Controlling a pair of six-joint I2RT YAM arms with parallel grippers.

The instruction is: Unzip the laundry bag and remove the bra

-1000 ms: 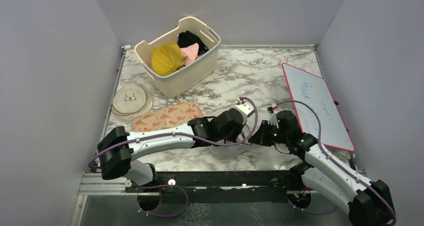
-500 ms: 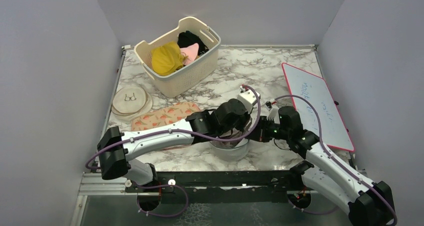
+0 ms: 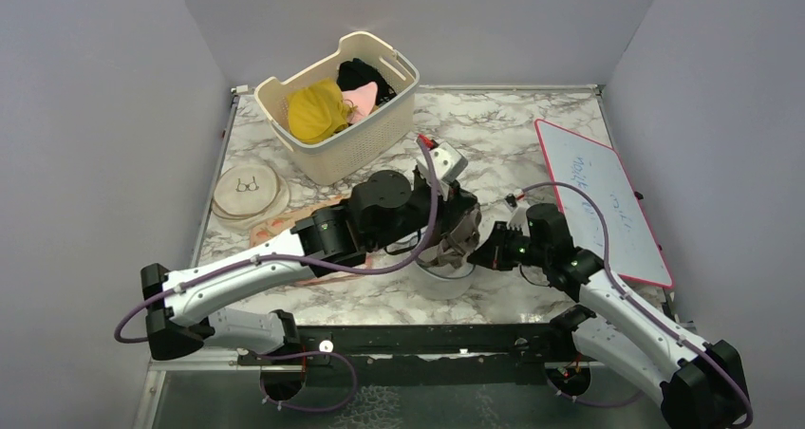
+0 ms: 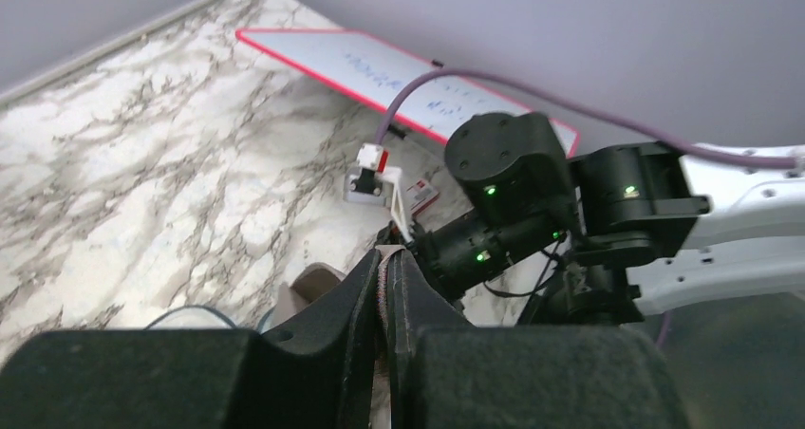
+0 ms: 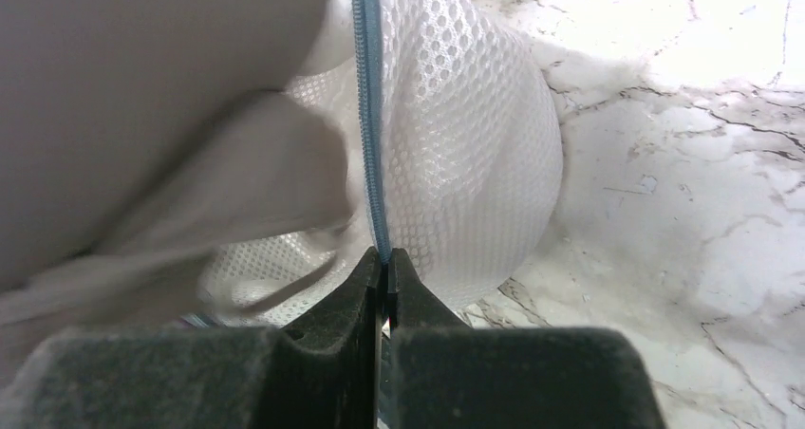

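The laundry bag [image 3: 444, 279] is a round white mesh drum near the table's front middle; its mesh [image 5: 465, 135] and blue-grey zip rim [image 5: 368, 116] fill the right wrist view. My right gripper [image 5: 384, 256] is shut on that zip rim, at the bag's right side [image 3: 480, 255]. A beige bra [image 3: 456, 241] hangs from the bag's open top, blurred at the left of the right wrist view [image 5: 142, 116]. Above the bag, my left gripper [image 3: 462, 230] is shut on the bra's edge [image 4: 387, 258]; a beige cup [image 4: 311, 285] shows below the fingers.
A cream laundry basket [image 3: 356, 144] with yellow, pink and black clothes stands at the back left. A flat cream disc with a bra drawing [image 3: 249, 190] and a peach patterned pouch [image 3: 285, 225] lie at the left. A red-framed whiteboard [image 3: 598, 196] lies at the right.
My left arm has risen and swung back toward the table's middle, drawing the beige bra up out of the bag. The right gripper has stayed on the zip rim.
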